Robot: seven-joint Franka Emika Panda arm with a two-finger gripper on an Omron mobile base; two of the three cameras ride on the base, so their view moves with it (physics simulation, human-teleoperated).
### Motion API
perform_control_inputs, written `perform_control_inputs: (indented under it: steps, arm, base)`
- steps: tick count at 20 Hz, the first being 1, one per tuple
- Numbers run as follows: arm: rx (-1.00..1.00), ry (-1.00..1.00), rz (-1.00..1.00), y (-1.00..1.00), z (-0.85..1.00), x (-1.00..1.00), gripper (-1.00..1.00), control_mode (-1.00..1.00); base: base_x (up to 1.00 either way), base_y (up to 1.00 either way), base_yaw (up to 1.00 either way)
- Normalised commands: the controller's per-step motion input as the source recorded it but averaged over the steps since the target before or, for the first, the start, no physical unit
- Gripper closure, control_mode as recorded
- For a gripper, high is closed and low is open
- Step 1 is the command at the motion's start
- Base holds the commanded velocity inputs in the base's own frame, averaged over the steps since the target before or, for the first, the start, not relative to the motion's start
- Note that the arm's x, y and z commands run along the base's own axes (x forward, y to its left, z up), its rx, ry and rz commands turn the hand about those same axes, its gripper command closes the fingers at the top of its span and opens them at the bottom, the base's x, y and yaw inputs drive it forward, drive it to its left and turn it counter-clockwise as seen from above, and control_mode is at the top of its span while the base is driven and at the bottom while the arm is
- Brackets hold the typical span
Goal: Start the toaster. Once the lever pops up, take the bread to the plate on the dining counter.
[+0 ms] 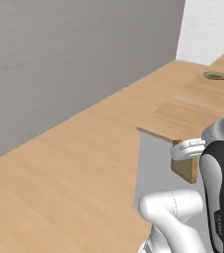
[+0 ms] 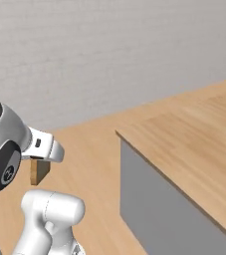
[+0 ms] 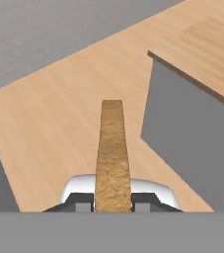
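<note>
The gripper is closed most of the way on the bread, one dark finger on each flat side, so the slice is pinched tight. In the hand view the bread stands on its edge between the fingers and points up toward 12 o'clock, with the wood floor far under it. In the left base view the slice hangs at about 4 o'clock, just under the white hand. In the right base view it hangs at about 9 o'clock, under the hand too. The toaster part looks done, because the bread is out and held in the air. The step now looks like the carry: taking the bread over to the dining counter. In the left base view that counter's light wood top runs off toward 2 o'clock, with a small round dark-rimmed plate on it far back. In the right base view its grey side sits at 5 o'clock. I can see the plate in the left base view. The next move likely calls for getting closer to the counter, reaching the plate, keeping the pinch firm, and lifting the bread over the counter edge so it does not bump.
</note>
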Motion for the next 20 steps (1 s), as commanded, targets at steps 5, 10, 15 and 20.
perform_control_inputs:
  steps: [5, 10, 15, 20]
  arm:
    - [0.0, 0.0, 0.0, 0.0, 0.0, 0.0, 1.0, 1.0]
    - [0.0, 0.0, 0.0, 0.0, 0.0, 0.0, 1.0, 1.0]
    - [0.0, 0.0, 0.0, 0.0, 0.0, 0.0, 1.0, 1.0]
    - [0.0, 0.0, 0.0, 0.0, 0.0, 0.0, 1.0, 1.0]
  base:
    - [1.0, 0.99, -0.39]
    - [1.0, 0.99, -0.42]
    - [1.0, 0.99, -0.45]
    - [0.99, 0.97, -0.49]
